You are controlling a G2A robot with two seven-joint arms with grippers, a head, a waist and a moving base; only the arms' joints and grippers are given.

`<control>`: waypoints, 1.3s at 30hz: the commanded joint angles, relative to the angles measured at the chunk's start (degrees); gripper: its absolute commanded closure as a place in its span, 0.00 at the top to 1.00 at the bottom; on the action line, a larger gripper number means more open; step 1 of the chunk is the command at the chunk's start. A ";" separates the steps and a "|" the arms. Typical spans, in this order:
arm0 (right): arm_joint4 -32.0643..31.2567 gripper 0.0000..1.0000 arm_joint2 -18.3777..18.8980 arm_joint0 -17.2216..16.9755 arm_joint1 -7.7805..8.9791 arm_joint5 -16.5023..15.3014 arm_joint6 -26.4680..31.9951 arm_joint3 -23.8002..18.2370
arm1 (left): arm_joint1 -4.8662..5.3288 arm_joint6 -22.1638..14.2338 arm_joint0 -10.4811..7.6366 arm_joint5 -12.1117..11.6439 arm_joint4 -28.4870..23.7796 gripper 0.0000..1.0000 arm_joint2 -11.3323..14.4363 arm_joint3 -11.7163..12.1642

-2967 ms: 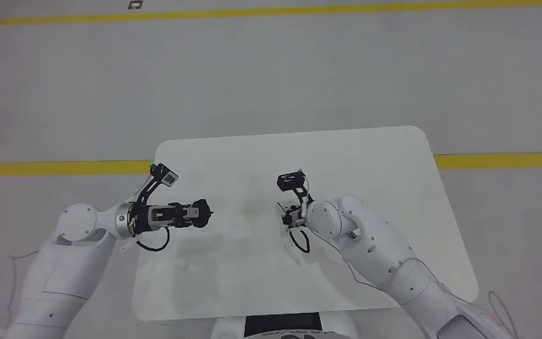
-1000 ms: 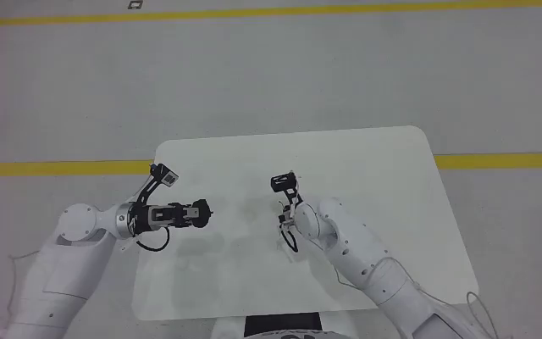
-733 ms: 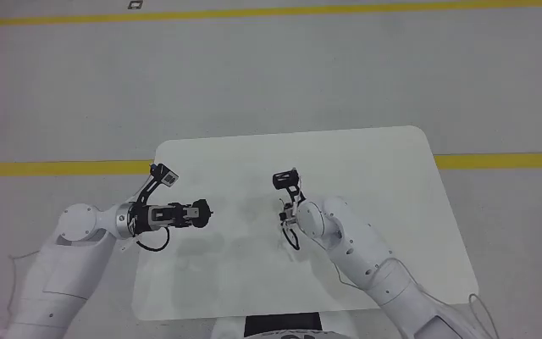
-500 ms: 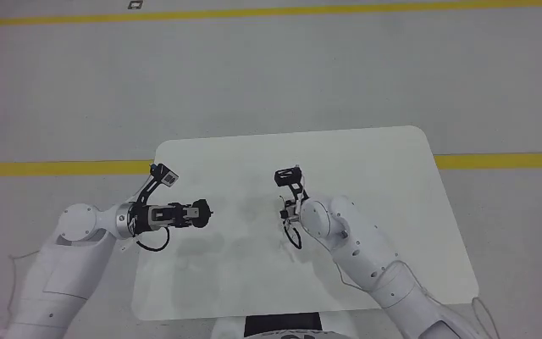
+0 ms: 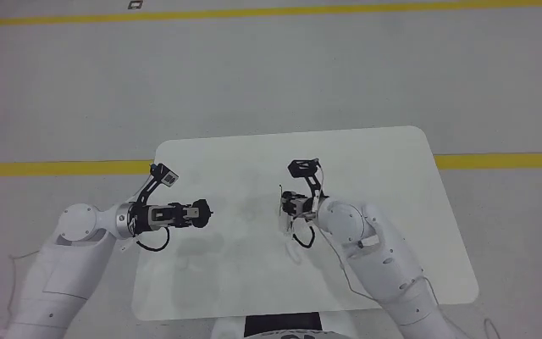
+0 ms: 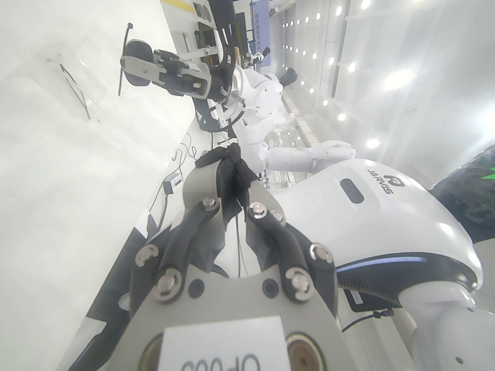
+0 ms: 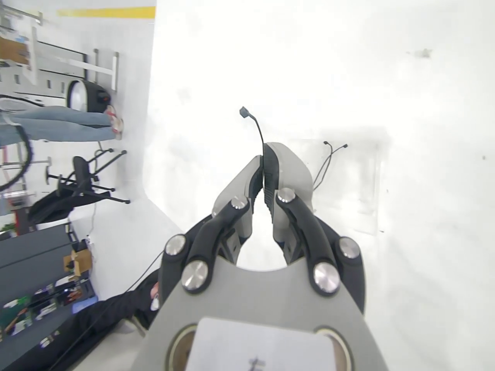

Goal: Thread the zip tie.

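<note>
The white table [image 5: 381, 169] is seen from above. A clear tray [image 7: 363, 194] is laid flat on it, and loose ties [image 7: 328, 155] are kept inside. The left pincer [image 5: 203, 213] is held toward 9 o'clock from the table's middle and is drawn shut; whether anything is nipped between its frayed black pads cannot be told. The right pincer [image 5: 288, 203] is held near the middle, clamped tight on the zip tie [image 7: 256, 125], whose head is left sticking out beyond the fingertips.

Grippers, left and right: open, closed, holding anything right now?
Left gripper: fingers closed; black material between them, unclear what.
Right gripper: fingers closed on the zip tie.
</note>
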 commanded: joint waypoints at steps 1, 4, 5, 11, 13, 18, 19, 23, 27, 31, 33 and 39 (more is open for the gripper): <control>2.03 0.00 0.86 -0.72 0.18 -1.85 -0.61 -0.39 | 0.00 0.00 0.00 0.00 0.00 0.00 0.00 0.00; 2.03 0.00 0.86 -0.72 0.18 -1.85 -0.61 -0.39 | 0.00 0.00 0.00 0.00 0.00 0.00 0.00 0.00; 2.03 0.00 0.86 -0.72 0.18 -1.85 -0.61 -0.39 | 0.00 0.00 0.00 0.00 0.00 0.00 0.00 0.00; 2.50 0.00 0.97 -0.90 0.15 -1.81 -1.65 -0.50 | 0.00 0.00 0.00 0.00 0.00 0.00 0.00 0.00; 5.14 0.00 1.47 -1.59 0.04 -1.99 -5.31 -1.19 | 0.00 0.00 0.00 0.00 0.00 0.00 0.00 0.00; 8.99 0.00 2.94 -3.98 -0.05 -2.55 -14.62 -4.87 | 0.00 0.00 0.00 0.00 0.00 0.00 0.00 0.00; 9.75 0.00 2.95 -4.57 -0.07 -3.13 -16.05 -5.56 | 0.00 0.00 0.00 0.00 0.00 0.00 0.00 0.00; 12.05 0.00 2.94 -7.31 -0.03 -5.87 -21.51 -8.41 | 0.00 0.00 0.00 0.00 0.00 0.00 0.00 0.00; 12.38 0.00 2.83 -9.65 0.15 -7.88 -25.44 -10.53 | 0.00 0.00 0.00 0.00 0.00 0.00 0.00 0.00; 11.85 0.00 1.18 -10.80 0.26 -9.87 -26.49 -11.69 | 0.00 0.00 0.00 0.00 0.00 0.00 0.00 0.00; 10.77 0.00 0.59 -10.62 0.37 -10.13 -24.79 -11.24 | 0.00 0.00 0.00 0.00 0.00 0.00 0.00 0.00; 10.77 0.00 0.59 -10.62 0.37 -10.13 -24.79 -11.24 | 0.00 0.00 0.00 0.00 0.00 0.00 0.00 0.00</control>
